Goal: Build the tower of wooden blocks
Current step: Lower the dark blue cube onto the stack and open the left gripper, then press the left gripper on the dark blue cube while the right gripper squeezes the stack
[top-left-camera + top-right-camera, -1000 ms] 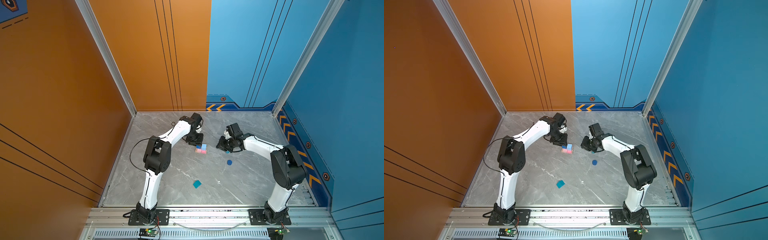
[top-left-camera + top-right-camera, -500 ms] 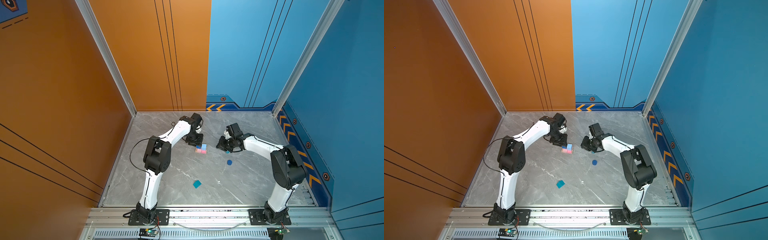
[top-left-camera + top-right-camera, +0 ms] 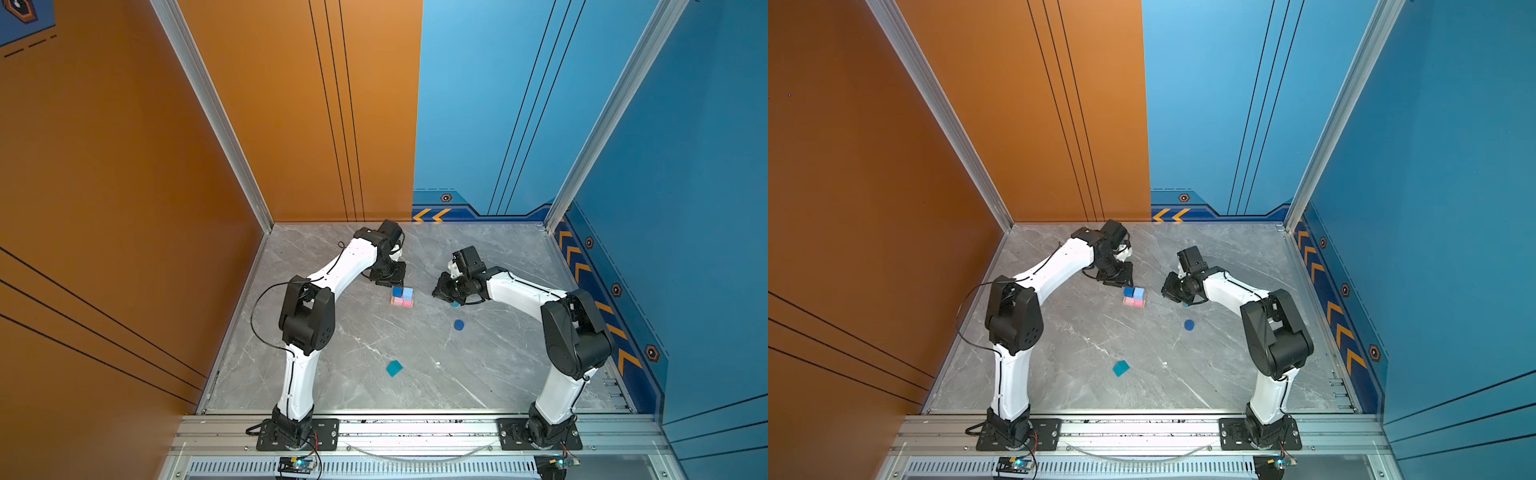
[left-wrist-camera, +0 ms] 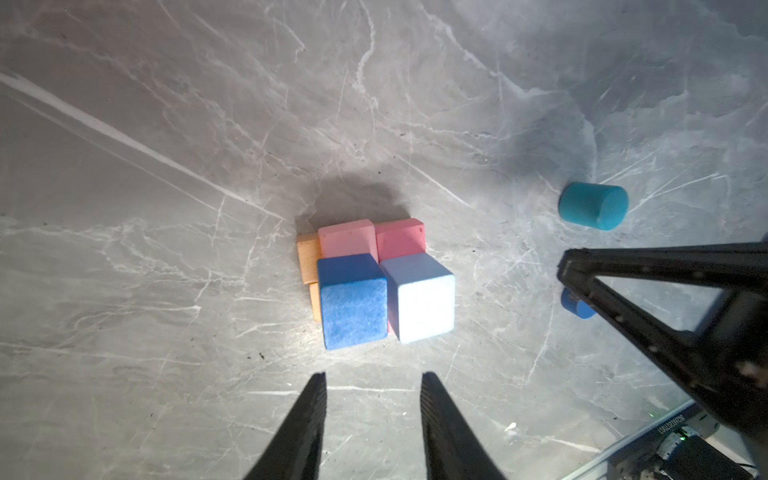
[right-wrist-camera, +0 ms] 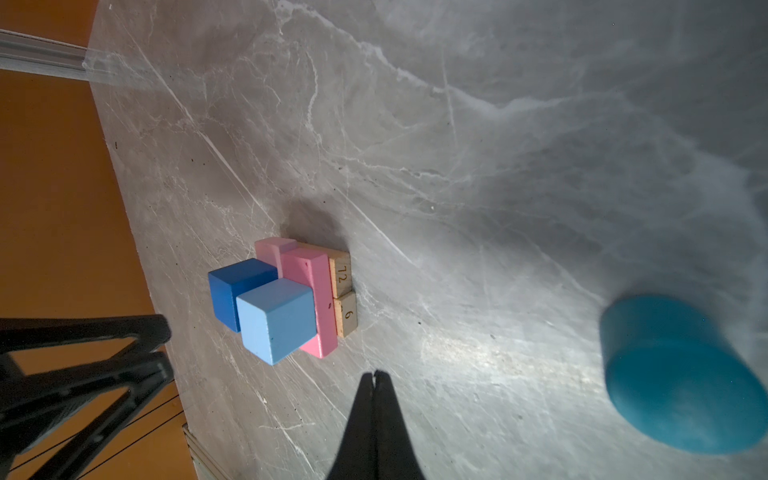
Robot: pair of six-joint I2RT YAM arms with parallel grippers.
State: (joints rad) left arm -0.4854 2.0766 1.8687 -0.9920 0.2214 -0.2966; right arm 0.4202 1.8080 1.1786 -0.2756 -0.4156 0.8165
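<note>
Left arm has risen slightly since the earlier frame; neither right arm nor block shifts. Left gripper (image 4: 372,378) near the dark-blue cube (image 4: 353,316), jaws part-open, empty; right gripper (image 5: 376,374) near the teal cylinder (image 5: 681,382), jaws shut, empty.

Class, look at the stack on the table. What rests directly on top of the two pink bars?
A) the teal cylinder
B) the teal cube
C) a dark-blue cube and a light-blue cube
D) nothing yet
C: in the left wrist view the dark-blue cube and the light-blue cube sit side by side on the pink bars.
</note>
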